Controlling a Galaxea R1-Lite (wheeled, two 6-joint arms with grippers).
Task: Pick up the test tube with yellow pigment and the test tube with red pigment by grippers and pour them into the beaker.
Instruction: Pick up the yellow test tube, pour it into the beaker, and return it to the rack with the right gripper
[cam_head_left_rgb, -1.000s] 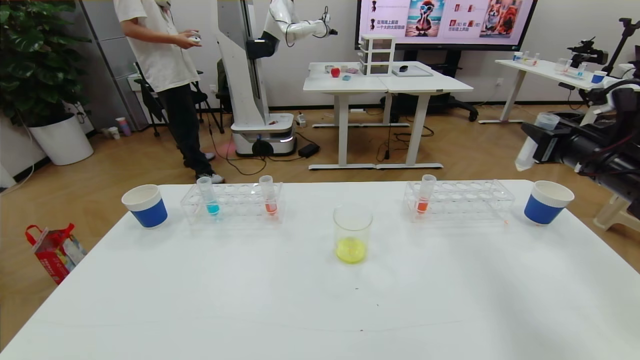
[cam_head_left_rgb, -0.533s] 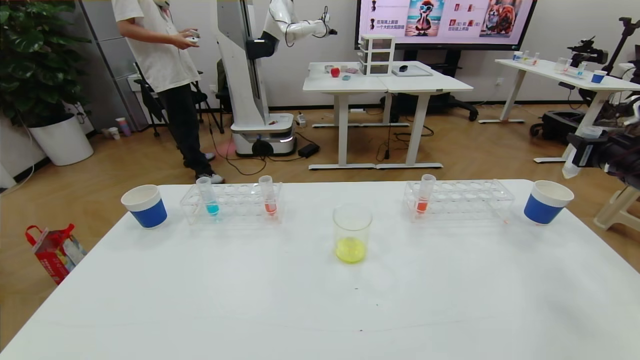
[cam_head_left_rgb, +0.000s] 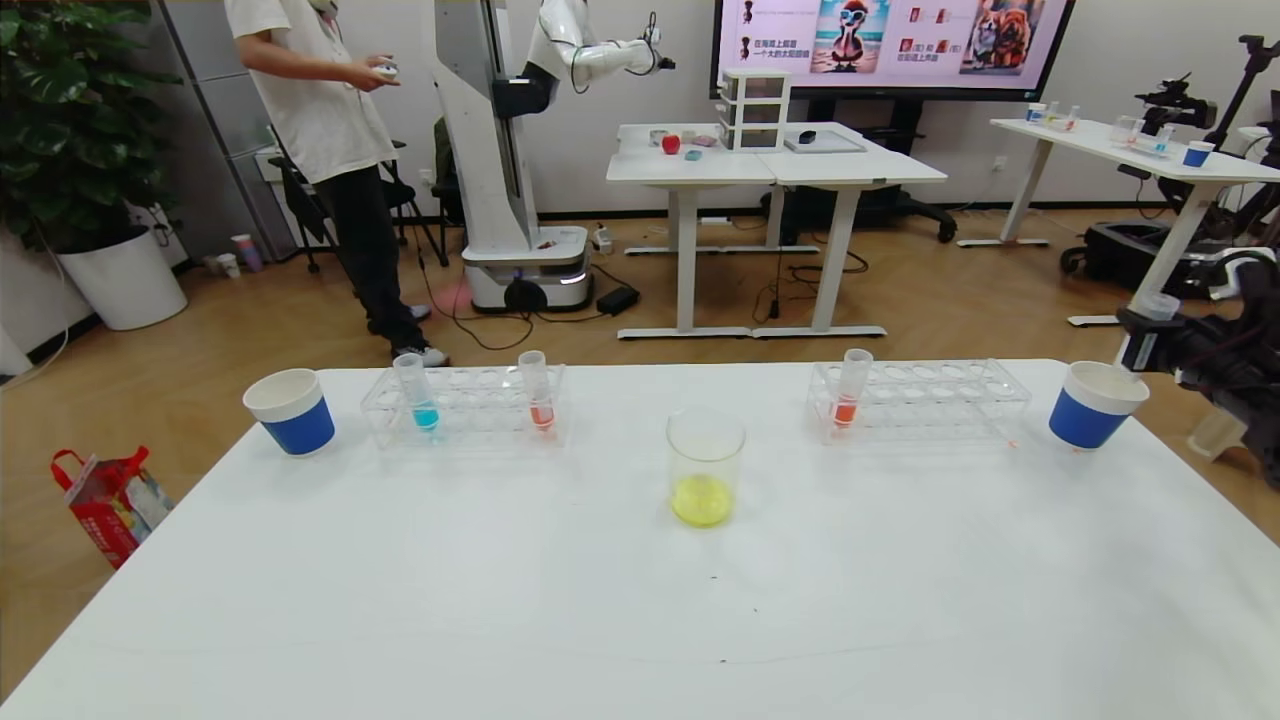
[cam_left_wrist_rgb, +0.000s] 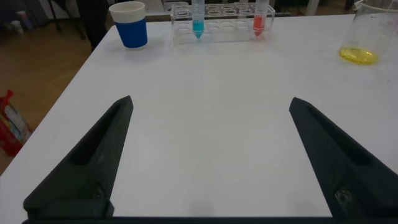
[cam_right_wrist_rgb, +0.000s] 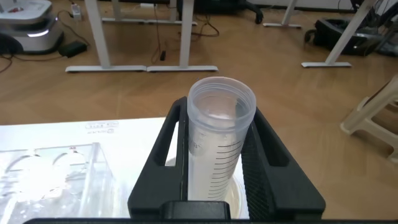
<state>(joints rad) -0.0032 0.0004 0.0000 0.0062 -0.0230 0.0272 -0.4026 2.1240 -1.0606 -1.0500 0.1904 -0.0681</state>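
Over right paper cup (cam_head_left_rgb: 1093, 403), at desk (cam_head_left_rgb: 640, 600) far right: right tool (cam_right_wrist_rgb: 217, 155) clamped on emptied test tube (cam_head_left_rgb: 1143, 330), upright. Yellow liquid already in beaker (cam_head_left_rgb: 705, 467), desk centre. Judged step: discarding spent tube into cup. Next: release, then fetch test tube with red pigment (cam_head_left_rgb: 849, 389) from right rack (cam_head_left_rgb: 920, 400). Left tool (cam_left_wrist_rgb: 208, 158) spread apart, idle above near-left desk.

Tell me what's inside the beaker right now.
The beaker holds a shallow pool of yellow liquid at its bottom and nothing else. Its glass is clear, so nothing inside is hidden.
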